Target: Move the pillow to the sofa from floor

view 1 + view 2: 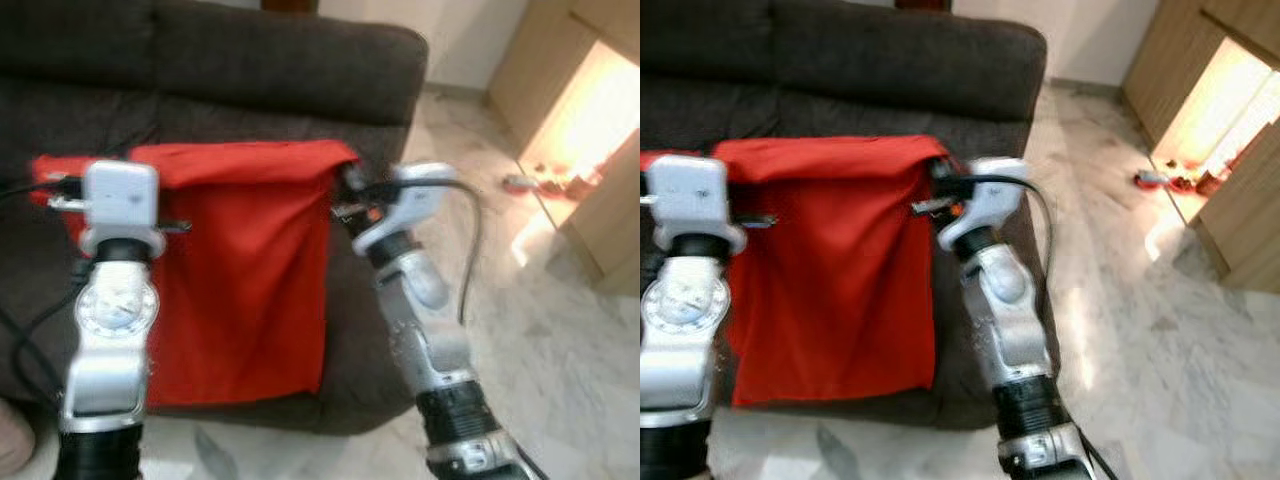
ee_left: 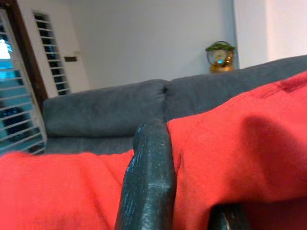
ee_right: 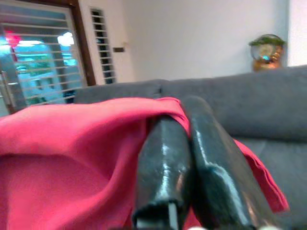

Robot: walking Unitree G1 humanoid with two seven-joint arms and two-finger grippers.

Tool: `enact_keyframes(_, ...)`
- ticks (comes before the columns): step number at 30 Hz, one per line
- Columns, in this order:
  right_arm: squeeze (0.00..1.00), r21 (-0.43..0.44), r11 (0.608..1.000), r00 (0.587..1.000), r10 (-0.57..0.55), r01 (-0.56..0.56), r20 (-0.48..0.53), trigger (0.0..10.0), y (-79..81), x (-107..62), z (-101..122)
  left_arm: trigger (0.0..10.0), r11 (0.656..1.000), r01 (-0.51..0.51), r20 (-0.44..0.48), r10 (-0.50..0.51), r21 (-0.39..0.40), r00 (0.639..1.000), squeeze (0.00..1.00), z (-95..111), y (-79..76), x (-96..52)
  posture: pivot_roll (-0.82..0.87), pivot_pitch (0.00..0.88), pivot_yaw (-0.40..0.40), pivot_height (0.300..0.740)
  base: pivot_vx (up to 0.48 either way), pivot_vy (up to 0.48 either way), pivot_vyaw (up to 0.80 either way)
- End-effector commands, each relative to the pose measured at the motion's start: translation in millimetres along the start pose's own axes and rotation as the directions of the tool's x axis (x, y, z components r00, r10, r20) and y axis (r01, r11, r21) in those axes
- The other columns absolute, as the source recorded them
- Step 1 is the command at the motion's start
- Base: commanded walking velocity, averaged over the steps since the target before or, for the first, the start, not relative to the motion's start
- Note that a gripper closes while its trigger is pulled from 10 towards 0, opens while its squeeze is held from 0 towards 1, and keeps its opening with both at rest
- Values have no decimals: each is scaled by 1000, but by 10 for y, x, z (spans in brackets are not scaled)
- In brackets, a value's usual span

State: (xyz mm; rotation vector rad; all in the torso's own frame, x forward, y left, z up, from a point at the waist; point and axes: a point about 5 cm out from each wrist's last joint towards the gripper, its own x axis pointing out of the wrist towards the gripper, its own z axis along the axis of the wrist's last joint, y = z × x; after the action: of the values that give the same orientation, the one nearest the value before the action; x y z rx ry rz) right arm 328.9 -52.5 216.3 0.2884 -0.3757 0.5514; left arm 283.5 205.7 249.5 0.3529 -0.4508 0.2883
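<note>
We pinch the red pillow [image 1: 245, 290] by its top corners, left gripper [image 1: 55, 190] and right gripper [image 1: 350, 185] clamped, clearing the sofa [image 1: 290, 60] seat

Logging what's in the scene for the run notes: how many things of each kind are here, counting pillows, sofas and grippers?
Red pillow: 1
Dark grey sofa: 1
Grippers: 2, left gripper and right gripper, both shut on the pillow's top edge
Total: 4
</note>
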Motion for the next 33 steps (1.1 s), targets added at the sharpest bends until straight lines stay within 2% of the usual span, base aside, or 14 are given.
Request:
enact_keyframes(1,0,1,1000,998,-10,10,61,10000,-33,19,148,10000,999,-9,145,14,-35,989,0,320,-10,38,156,0,-94,740,458,0,0)
enact_keyframes(9,0,6,1000,998,-1,1,57,10000,-16,23,146,10000,999,-11,134,16,-33,991,0,298,-1,41,154,0,-98,740,458,0,0)
enact_keyframes(15,0,7,1000,999,1,-1,39,10000,-20,11,118,10000,1000,6,87,-4,-19,996,0,205,-36,6,151,0,-102,740,455,0,0)
enact_keyframes(17,0,6,1000,1000,8,-8,27,10000,-17,7,98,10000,999,40,36,-40,-12,999,0,123,-75,-6,152,0,-103,740,416,0,0)
enact_keyframes(20,0,-25,999,998,26,-27,-58,10000,-3,-31,-51,10000,984,177,-128,-171,32,977,0,-172,-218,-101,152,0,-104,740,101,0,0)
enact_keyframes(21,0,-25,999,998,26,-27,-58,10000,-3,-31,-51,10000,984,177,-128,-171,32,977,0,-172,-218,-101,152,0,-104,740,0,0,0)
enact_keyframes(25,0,-40,999,988,29,-35,-148,10000,-13,-98,-193,10000,967,248,-248,-227,55,942,0,-375,-282,-188,149,0,-102,740,0,0,0)
enact_keyframes(28,0,-59,998,984,21,-32,-175,10000,-24,-121,-235,10000,960,260,-290,-221,105,931,0,-439,-277,-207,146,0,-103,740,0,0,0)
enact_keyframes(30,0,-64,997,981,32,-45,-191,10000,-17,-135,-255,10000,953,286,-319,-243,98,916,0,-480,-307,-239,142,0,-102,740,0,0,0)
enact_keyframes(32,0,-60,995,973,60,-75,-222,10000,5,-157,-297,10000,933,348,-372,-290,98,882,0,-533,-366,-305,144,0,-104,740,0,0,0)
enact_keyframes(33,0,-60,995,973,60,-75,-222,10000,5,-157,-297,10000,933,348,-372,-290,98,882,0,-533,-366,-305,144,0,-104,740,0,0,0)
